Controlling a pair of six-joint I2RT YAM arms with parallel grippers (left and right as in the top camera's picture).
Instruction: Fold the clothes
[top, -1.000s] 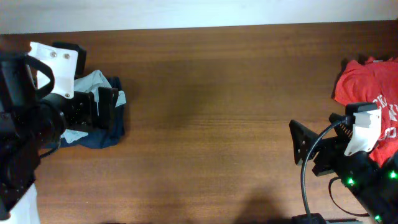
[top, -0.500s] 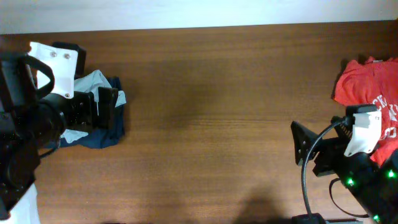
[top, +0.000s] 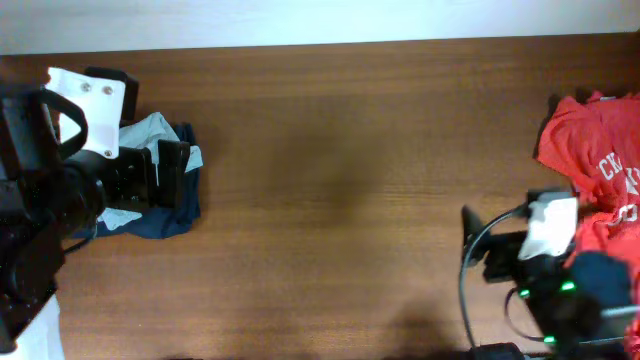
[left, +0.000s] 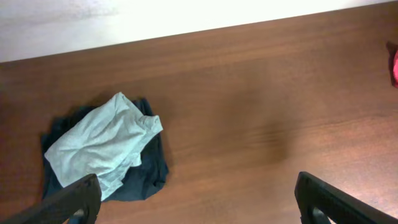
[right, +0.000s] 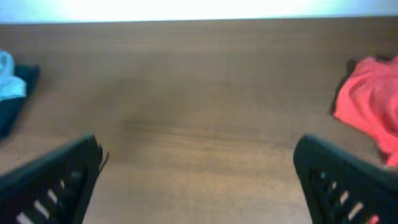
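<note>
Here the left gripper (left: 198, 186) and right gripper (right: 197, 149) were wide apart, empty; blue clothes (left: 102, 146) and red shirt (top: 590, 150) lay far apart

Black left arm (top: 40, 200), screwed white plate (top: 90, 105); right arm (top: 580, 300): cable (top: 463, 290), green LEDs (top: 563, 287).

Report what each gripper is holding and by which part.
Nothing is held. The left gripper and right gripper are both open and empty; the blue clothes and red shirt lie ungrasped.

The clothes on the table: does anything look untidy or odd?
A pale green shirt lies crumpled on a dark blue garment at the left; a red shirt is bunched at the right edge. Nothing looks damaged.
</note>
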